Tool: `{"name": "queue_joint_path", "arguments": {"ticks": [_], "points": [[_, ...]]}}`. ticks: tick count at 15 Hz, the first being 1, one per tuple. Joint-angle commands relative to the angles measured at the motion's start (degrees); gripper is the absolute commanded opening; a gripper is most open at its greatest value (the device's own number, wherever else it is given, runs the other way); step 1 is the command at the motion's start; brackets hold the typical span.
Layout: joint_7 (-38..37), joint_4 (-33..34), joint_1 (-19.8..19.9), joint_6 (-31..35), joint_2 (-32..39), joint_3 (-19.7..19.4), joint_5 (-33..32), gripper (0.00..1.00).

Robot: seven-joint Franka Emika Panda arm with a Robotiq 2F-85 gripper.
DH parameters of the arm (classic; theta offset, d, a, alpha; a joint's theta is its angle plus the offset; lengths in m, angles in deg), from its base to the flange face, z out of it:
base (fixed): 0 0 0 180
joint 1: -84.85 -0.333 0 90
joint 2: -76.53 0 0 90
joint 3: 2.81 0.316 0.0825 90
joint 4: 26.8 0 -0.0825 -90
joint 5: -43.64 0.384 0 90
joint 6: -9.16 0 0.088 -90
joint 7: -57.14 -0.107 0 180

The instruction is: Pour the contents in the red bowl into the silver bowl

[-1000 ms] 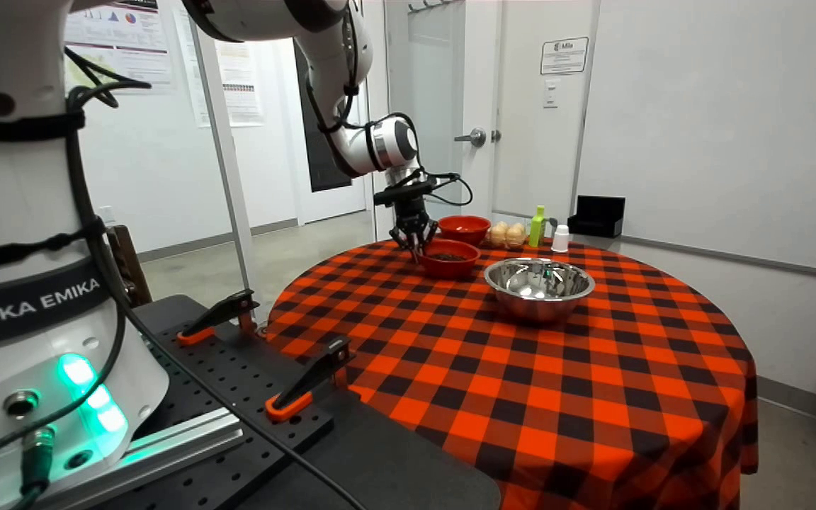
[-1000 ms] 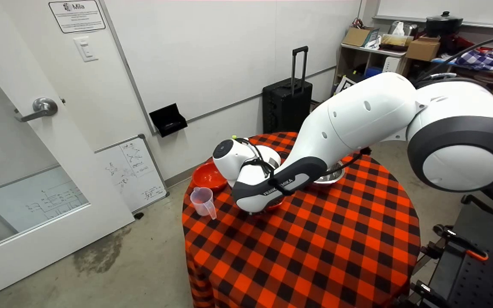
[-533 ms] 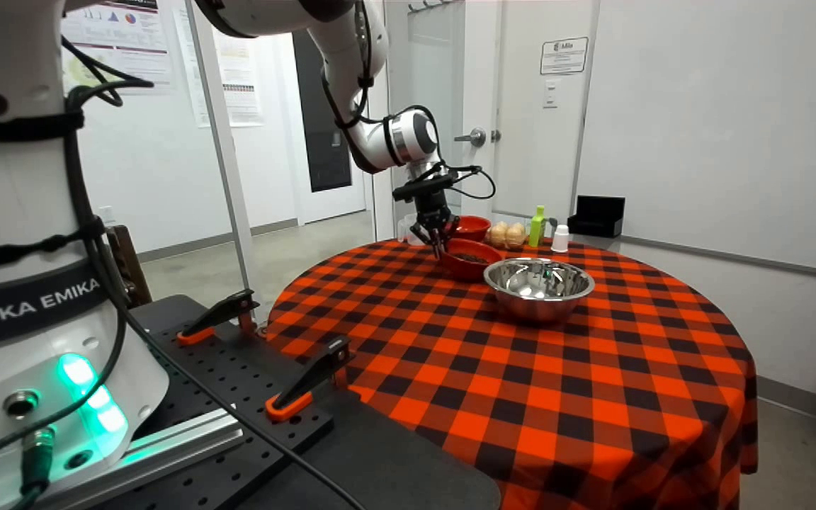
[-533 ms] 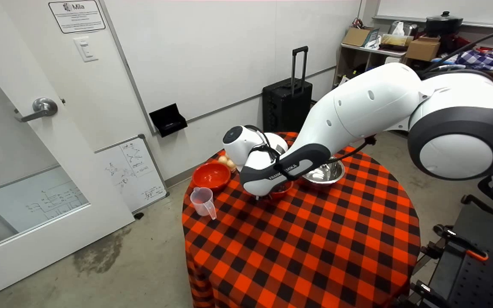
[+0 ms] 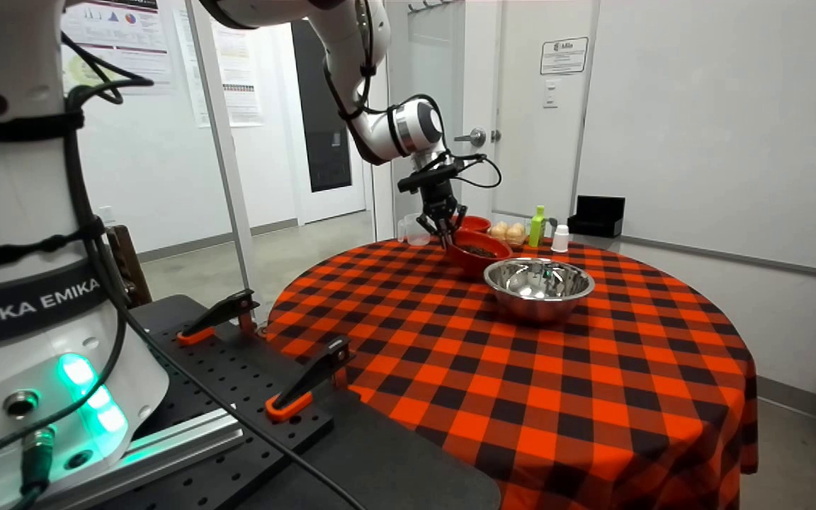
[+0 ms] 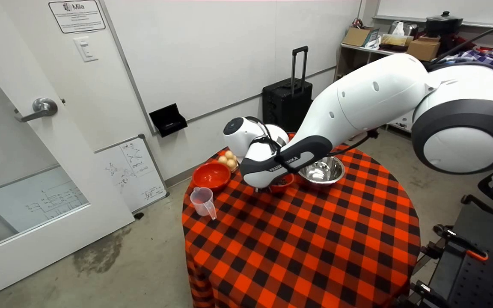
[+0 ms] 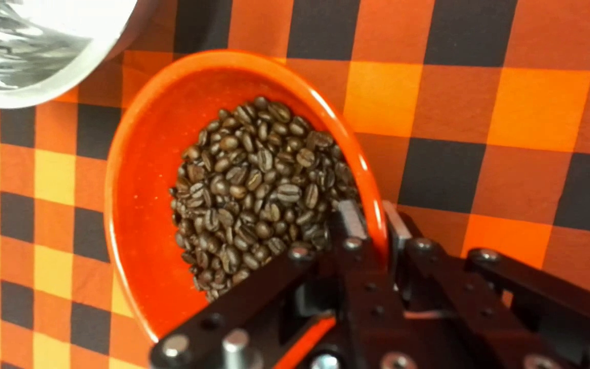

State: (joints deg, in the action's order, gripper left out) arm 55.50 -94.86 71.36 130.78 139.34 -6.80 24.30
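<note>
The red bowl holds dark coffee beans. My gripper is shut on its rim, one finger inside and one outside. In an exterior view the gripper is at the bowl's side away from the silver bowl. The red bowl is tilted and seems slightly off the table. The silver bowl stands upright close beside it, with no beans seen in it. In the wrist view its rim is at the upper left. In an exterior view the arm partly hides the red bowl and the silver bowl.
A brighter orange-red bowl and a clear measuring cup stand on the round checkered table. Eggs, a green bottle and a white cup stand along the far edge.
My gripper has moved toward the silver bowl and a little upward with the red bowl in it. The red bowl has become more tilted. The silver bowl has not moved.
</note>
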Motion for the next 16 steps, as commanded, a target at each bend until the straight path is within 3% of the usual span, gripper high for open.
{"name": "queue_joint_path", "arguments": {"ticks": [1, 11, 16], "points": [[-1.8, -2.5, -0.5, -1.4, -3.6, -0.9, -0.2, 0.03], [-0.8, -8.7, -0.1, -4.7, -14.3, -0.1, -0.6, 0.03], [1.8, -11.5, 4.8, -5.5, -17.5, 1.9, 3.6, 0.03]]}}
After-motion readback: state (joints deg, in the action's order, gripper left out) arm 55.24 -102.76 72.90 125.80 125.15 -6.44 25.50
